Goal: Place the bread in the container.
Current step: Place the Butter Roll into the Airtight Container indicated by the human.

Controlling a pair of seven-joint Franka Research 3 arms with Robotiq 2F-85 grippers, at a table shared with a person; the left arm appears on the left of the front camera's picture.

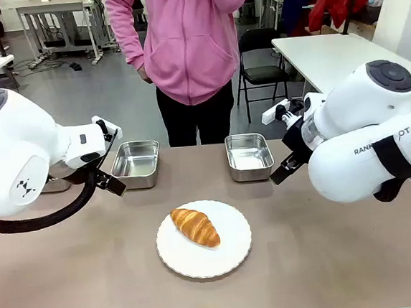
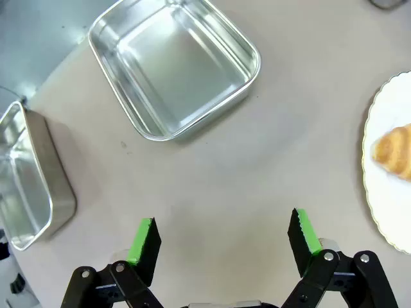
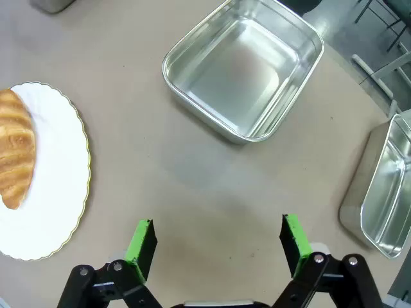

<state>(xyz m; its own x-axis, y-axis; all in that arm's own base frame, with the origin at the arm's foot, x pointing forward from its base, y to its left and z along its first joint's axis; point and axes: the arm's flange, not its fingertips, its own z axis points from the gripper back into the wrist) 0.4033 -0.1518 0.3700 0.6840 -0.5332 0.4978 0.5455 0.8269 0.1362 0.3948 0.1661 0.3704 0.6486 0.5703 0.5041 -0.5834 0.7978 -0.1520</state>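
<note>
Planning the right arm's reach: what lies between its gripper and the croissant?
In the right wrist view, bare tabletop, then the rim of the white plate, separates the right gripper from the croissant. Nothing else intervenes.

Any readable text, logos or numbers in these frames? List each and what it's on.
"RANK": on the right arm, on its white shell; looks like part of a longer word.
"OT": farther along the same shell; the letters between cannot be read.
Small dark logo mark, no letters: on the left arm.
No print can be seen on the steel pans, the plate or the bread.
</note>
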